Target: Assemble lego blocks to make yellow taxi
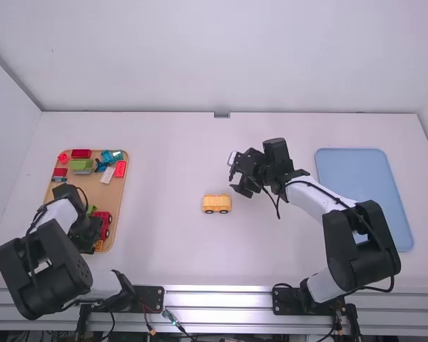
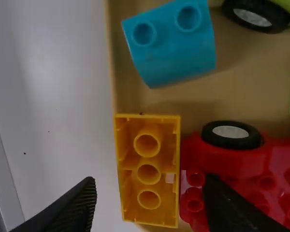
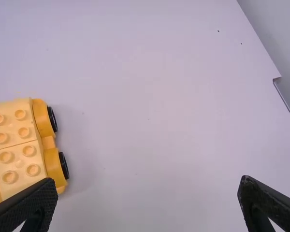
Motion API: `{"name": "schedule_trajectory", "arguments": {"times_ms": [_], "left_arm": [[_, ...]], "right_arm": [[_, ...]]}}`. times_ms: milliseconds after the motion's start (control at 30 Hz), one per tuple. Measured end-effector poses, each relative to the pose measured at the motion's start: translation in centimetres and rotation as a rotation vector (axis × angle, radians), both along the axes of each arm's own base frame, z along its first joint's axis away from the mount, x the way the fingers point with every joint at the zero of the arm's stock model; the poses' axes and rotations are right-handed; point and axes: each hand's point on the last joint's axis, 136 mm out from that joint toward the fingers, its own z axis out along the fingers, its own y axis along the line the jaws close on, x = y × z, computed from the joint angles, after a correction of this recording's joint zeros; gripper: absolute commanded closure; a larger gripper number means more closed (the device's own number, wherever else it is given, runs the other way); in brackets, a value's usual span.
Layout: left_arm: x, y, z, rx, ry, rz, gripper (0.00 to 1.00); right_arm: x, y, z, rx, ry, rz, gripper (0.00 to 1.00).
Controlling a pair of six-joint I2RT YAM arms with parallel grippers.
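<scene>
Since the yellow block appears to be hard moulded plastic, it can be expected to be light, stiff and not easily broken, though rather slippery on its smooth walls. It is seen lying in the wooden tray, hollow side up, along the tray's edge, with a red wheeled piece close against one long side. The left tool is held spread above it, one finger to each long side, and nothing is pinched. The block is best gripped midway along those long walls, square and level; the red piece might be nudged or caught by the inner finger. As the hollow face is upward, a turn will probably be needed before it can be pressed onto studs. The part-built yellow car is found upright on its wheels on the desk; when pressed, it could roll unless steadied by its sides. The right tool is also spread wide and empty, with the car near one finger.
</scene>
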Motion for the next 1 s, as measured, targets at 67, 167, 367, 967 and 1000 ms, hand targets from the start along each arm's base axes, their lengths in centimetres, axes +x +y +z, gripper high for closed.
{"name": "schedule_trajectory", "arguments": {"times_ms": [67, 167, 367, 967, 1000], "left_arm": [[0.06, -0.06, -0.01, -0.004, -0.003, -0.003, 0.43], [0.08, -0.11, -0.02, -0.006, -0.004, -0.003, 0.43], [0.25, -0.12, -0.61, 0.000, -0.025, -0.003, 0.53], [0.93, 0.33, -0.91, 0.045, -0.089, -0.005, 0.55], [1.03, 0.37, -0.93, 0.048, -0.096, -0.005, 0.54]], "right_arm": [[0.01, -0.01, 0.00, 0.000, 0.000, -0.001, 0.01], [-0.01, -0.01, -0.01, -0.001, 0.000, 0.000, 0.01], [-0.01, -0.01, -0.01, -0.001, 0.000, 0.000, 0.01], [-0.10, -0.03, -0.09, -0.002, 0.006, 0.000, 0.01], [-0.10, -0.03, -0.09, -0.002, 0.006, 0.001, 0.01]]}}
